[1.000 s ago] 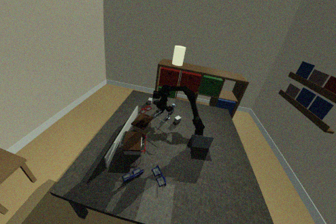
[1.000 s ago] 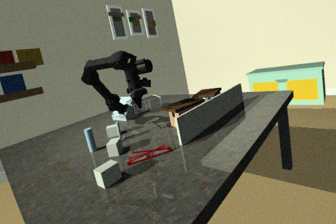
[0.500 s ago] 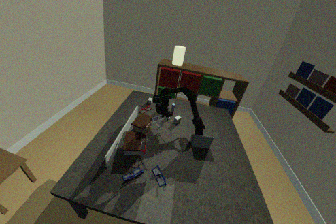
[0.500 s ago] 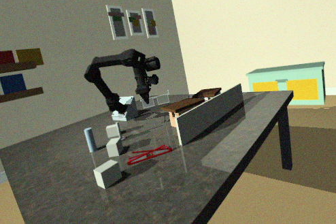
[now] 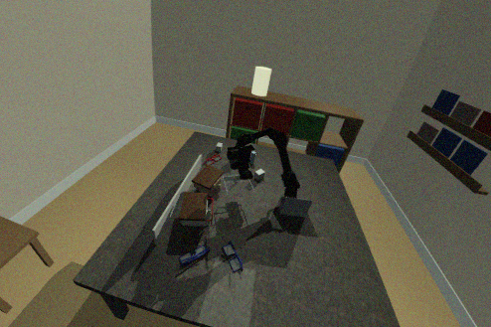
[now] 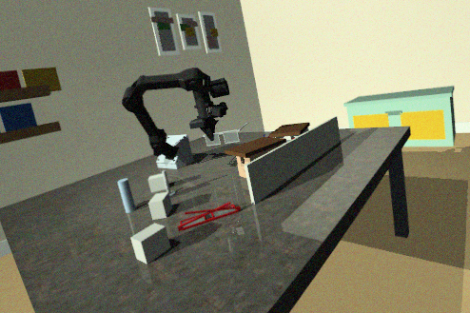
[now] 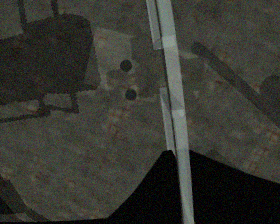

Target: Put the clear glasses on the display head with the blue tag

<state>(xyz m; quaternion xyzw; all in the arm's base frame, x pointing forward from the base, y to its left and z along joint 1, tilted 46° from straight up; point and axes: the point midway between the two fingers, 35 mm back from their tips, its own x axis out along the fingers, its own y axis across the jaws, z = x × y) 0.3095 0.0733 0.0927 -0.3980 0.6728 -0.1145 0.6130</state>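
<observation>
The clear glasses (image 5: 232, 176) (image 6: 231, 136) (image 7: 173, 65) are held in the air, with thin pale frame bars crossing the wrist view. My gripper (image 5: 245, 176) (image 6: 211, 138) (image 7: 174, 159) is shut on them. Two display heads with flat brown tops stand along the low wall: one (image 5: 208, 176) (image 6: 257, 146) is nearer the gripper, the other (image 5: 194, 207) (image 6: 291, 129) is farther along and has red glasses at its face. The held glasses are beside the nearer head, apart from it. The blue tag cannot be made out in any view.
A low upright wall (image 5: 178, 196) (image 6: 295, 165) runs behind the heads. Red glasses (image 5: 214, 159) (image 6: 209, 216) lie near its end. Two blue glasses (image 5: 194, 255) (image 5: 232, 257) lie at the other end. White blocks (image 5: 259, 175) (image 6: 151, 244) and a pale cylinder (image 6: 126, 196) stand on the table.
</observation>
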